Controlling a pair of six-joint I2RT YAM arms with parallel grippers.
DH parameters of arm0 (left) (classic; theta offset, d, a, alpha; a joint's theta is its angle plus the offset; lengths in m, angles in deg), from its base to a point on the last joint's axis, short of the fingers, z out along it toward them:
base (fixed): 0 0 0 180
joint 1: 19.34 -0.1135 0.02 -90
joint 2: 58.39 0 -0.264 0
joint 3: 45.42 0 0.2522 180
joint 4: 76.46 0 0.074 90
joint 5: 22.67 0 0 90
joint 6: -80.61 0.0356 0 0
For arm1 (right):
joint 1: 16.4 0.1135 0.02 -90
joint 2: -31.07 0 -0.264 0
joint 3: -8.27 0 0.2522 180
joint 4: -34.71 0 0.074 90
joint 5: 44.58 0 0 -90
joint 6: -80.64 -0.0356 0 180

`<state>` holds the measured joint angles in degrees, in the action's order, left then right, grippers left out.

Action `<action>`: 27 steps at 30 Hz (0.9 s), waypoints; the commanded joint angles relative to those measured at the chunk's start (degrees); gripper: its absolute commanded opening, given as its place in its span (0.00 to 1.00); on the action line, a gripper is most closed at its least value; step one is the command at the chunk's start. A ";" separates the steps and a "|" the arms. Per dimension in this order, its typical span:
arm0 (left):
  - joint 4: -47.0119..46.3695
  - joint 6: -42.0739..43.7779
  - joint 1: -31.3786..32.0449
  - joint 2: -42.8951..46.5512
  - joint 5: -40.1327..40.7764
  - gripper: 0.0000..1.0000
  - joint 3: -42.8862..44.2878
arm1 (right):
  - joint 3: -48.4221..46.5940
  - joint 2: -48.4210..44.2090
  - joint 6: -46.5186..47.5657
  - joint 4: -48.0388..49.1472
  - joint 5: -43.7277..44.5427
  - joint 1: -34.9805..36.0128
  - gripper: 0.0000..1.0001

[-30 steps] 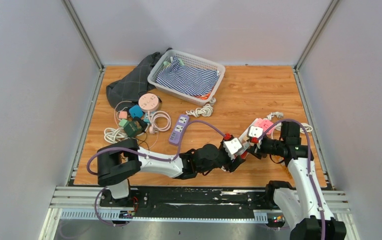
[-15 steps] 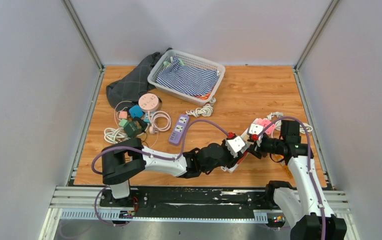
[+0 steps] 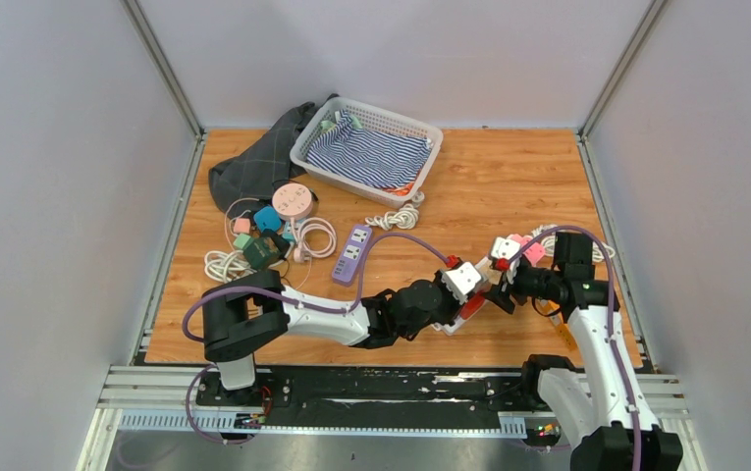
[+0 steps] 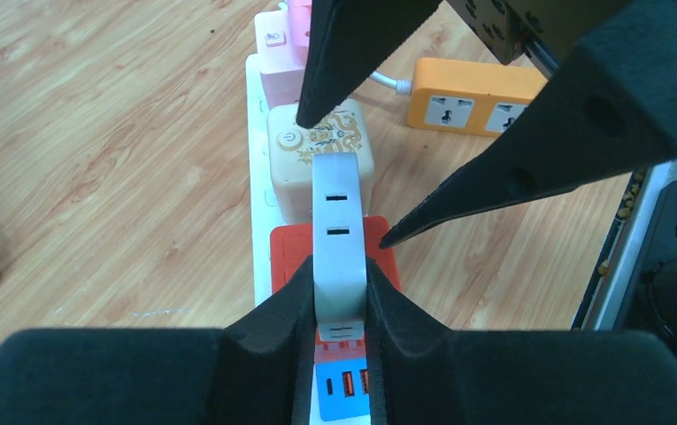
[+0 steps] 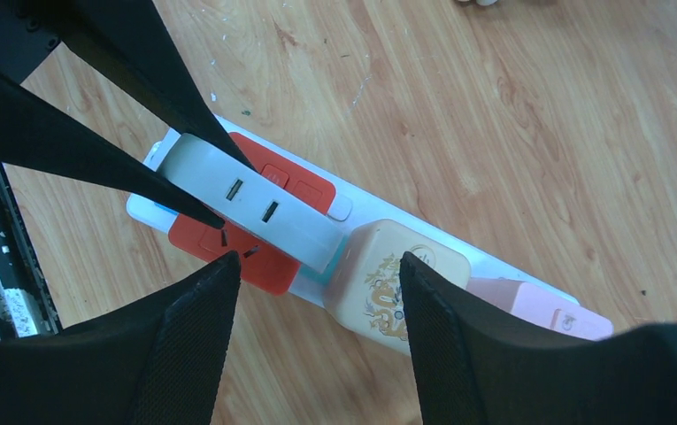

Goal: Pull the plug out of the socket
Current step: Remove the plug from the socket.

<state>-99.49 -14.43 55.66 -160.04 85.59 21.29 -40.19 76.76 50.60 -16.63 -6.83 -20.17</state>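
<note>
Left pincer (image 4: 341, 310) clamps grey plug (image 4: 339, 221). Right pincer (image 5: 319, 266) open above power strip (image 4: 257, 204), holding nothing. Best: pin strip to counter, then pull plug straight out, no twisting.

Top view high and far, looking down; wrist views close, facing each other over one strip (image 4: 257, 168).

On the wooden table (image 3: 509, 177), a white plastic basket (image 3: 420, 137) holds a blue-and-white striped cloth (image 3: 366, 157); beside it lies a dark checked cloth (image 3: 253, 167). Nearer sit a round pink extension hub (image 3: 293, 200), a purple power strip (image 3: 351, 253) and a coiled white cable (image 3: 399, 216).
</note>
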 commanded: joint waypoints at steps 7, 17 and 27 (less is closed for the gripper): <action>0.06 -2.10 -0.21 -1.40 2.57 0.00 0.31 | -3.90 -3.28 -1.54 -6.02 -3.07 -5.52 0.73; -0.07 -6.47 -0.38 -0.76 1.48 0.00 -0.92 | -6.16 -1.78 2.71 -14.05 -9.14 -10.02 0.40; -0.03 -7.12 -0.81 -0.63 0.19 0.00 -1.54 | -5.56 5.36 24.41 -26.46 -13.47 -7.15 0.00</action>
<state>-100.08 -20.44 55.36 -160.15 86.93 20.94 -45.43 79.34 64.94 -36.39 -18.37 -29.37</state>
